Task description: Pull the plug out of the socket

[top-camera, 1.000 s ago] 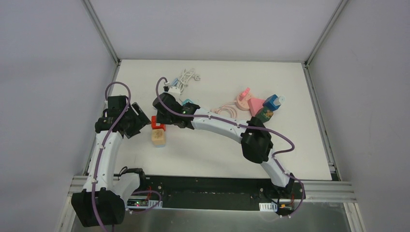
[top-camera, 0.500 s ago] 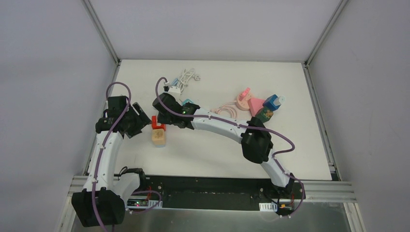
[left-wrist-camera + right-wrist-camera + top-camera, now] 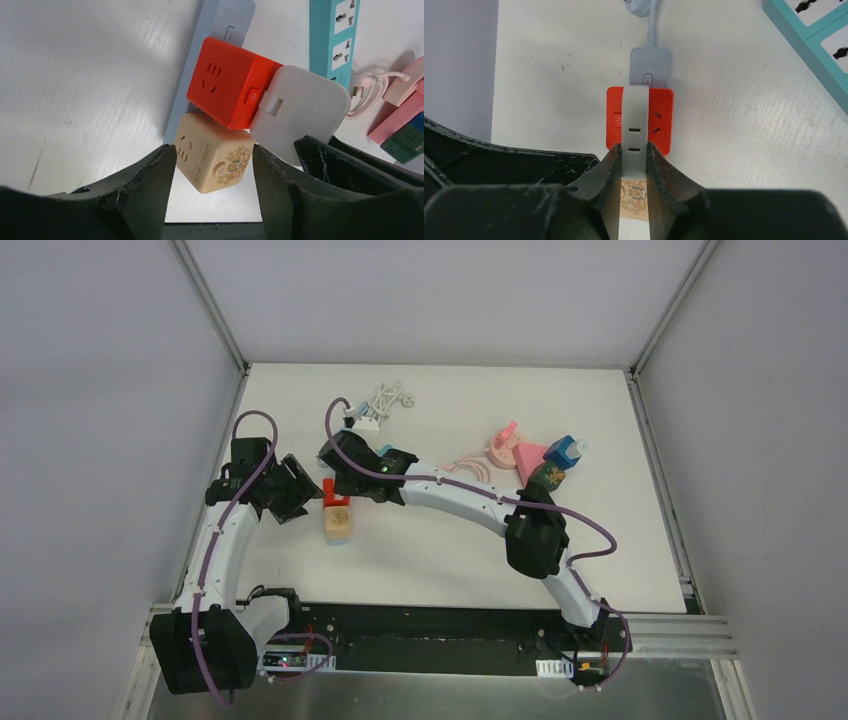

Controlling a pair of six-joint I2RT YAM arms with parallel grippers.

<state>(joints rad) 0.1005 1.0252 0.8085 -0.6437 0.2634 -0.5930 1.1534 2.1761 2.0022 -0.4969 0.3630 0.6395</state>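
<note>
Two grippers share one cluster: the right gripper [image 3: 633, 156] pinches the white flat plug [image 3: 300, 112] seated in the red cube socket [image 3: 225, 87], and the left gripper [image 3: 214, 156] is closing on the beige cube socket [image 3: 212, 165] at its 6 o'clock. A teal power strip [image 3: 332, 35] crowds 2 o'clock in the left wrist view. The grey-blue power strip [image 3: 220, 20] underneath is largely hidden.

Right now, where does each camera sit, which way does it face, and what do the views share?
Top external: above and behind the bases, looking down at the table; both arms show.
Left wrist: on the left arm, low, facing the beige cube between the fingers of the left gripper.
Right wrist: on the right arm, looking down at the white plug pinched in the right gripper.
Shared: both wrist views show the red cube and teal strip.
</note>
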